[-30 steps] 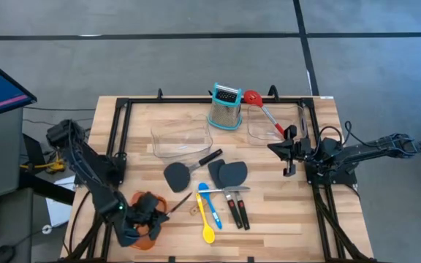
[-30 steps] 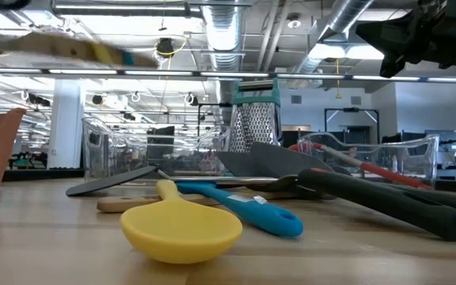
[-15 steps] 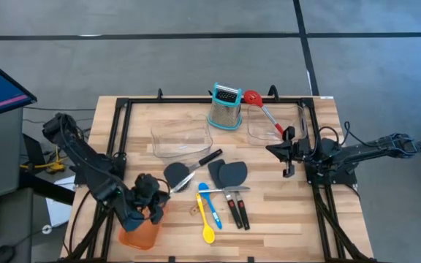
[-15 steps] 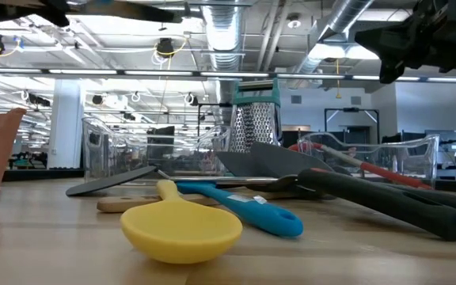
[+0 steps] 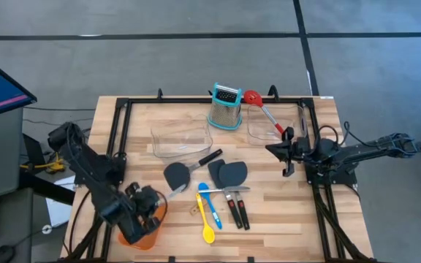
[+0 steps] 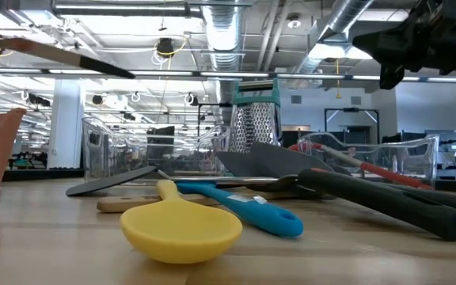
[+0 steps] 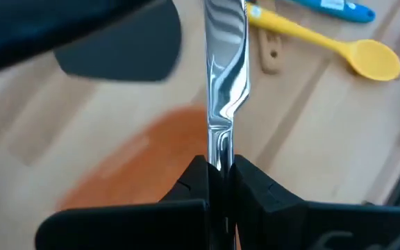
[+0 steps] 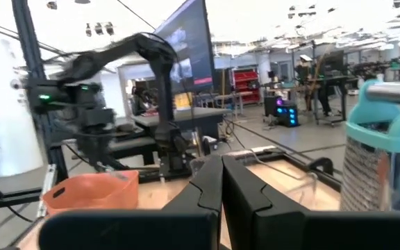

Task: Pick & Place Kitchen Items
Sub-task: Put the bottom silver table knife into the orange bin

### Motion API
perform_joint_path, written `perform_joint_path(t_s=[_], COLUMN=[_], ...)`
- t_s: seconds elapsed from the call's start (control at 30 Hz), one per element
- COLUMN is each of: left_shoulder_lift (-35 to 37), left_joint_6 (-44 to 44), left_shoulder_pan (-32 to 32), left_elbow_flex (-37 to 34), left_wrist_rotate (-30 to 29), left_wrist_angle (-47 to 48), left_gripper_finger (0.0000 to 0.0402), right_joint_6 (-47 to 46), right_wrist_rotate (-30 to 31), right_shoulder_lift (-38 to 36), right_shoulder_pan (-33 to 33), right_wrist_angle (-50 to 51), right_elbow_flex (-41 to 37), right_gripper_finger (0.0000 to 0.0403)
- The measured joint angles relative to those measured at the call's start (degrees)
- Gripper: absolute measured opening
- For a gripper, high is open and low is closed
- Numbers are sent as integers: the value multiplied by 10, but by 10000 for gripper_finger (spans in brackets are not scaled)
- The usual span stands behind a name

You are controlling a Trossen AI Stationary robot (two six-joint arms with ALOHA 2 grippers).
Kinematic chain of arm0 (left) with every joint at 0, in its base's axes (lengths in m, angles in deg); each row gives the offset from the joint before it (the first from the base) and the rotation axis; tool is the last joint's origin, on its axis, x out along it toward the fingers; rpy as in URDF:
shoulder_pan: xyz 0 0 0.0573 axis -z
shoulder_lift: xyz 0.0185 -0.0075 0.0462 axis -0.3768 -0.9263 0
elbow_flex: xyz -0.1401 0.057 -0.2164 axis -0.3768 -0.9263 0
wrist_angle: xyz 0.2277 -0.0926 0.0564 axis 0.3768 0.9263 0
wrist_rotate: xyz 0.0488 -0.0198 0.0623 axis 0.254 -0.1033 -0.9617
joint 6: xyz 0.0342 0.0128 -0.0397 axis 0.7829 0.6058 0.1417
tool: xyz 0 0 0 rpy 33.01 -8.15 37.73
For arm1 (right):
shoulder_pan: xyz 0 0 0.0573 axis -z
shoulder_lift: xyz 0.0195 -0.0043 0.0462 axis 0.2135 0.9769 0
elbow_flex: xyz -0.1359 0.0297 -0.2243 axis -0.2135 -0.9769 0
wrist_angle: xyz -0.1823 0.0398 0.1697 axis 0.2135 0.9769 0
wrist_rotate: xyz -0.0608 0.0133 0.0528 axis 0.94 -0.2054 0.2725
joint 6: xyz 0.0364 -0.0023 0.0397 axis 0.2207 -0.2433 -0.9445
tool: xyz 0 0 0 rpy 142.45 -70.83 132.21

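My left gripper point(image 5: 143, 206) hovers over the orange tray point(image 5: 139, 237) at the table's near left, shut on a shiny flat steel utensil point(image 7: 224, 83). The utensil sticks out toward the black spatula point(image 5: 175, 175) and shows high up in the low view point(image 6: 54, 55). A second black spatula point(image 5: 229, 172), a blue spoon point(image 5: 209, 204), a yellow spoon point(image 5: 207, 223) and black-handled tools point(image 5: 237, 210) lie flat mid-table. My right gripper point(image 5: 287, 155) hangs shut and empty above the table's right side. My left gripper pinches one end of the steel utensil point(image 7: 219, 149) between its two fingers, with the flat blade out beyond the fingertips. The utensil runs on along the fingers, away from the wrist. It is lifted clear, above the orange tray point(image 7: 137, 160).
A steel grater point(image 5: 225, 107) stands at the far edge. One clear bin point(image 5: 181, 139) sits beside it; another point(image 5: 272, 124) holds a red slotted spoon point(image 5: 263, 109). Black frame rails point(image 5: 119, 131) run along the table's sides.
My left gripper, still shut on the steel utensil, has swung from over the orange tray toward the black spatula and come back over the tray. The utensil has stayed lifted clear. The things on the table have kept still.
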Motion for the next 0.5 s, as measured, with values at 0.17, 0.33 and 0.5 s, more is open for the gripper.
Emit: perform_joint_path(t_s=[0.17,0.33,0.5], left_shoulder_lift=[-30,-77,-129], left_joint_6=[-159,-271,-286], left_shoulder_pan=[69,102,94], left_elbow_flex=[6,6,6], left_wrist_rotate=[-48,-79,-29], left_wrist_angle=[0,6,4], left_gripper_finger=[3,3,3], right_joint_6=[3,18,20], right_wrist_rotate=[2,2,2], right_shoulder_lift=[0,1,1], right_shoulder_pan=[2,1,1], right_wrist_angle=[-8,-14,-14], right_elbow_flex=[0,0,0], right_gripper_finger=[0,0,0])
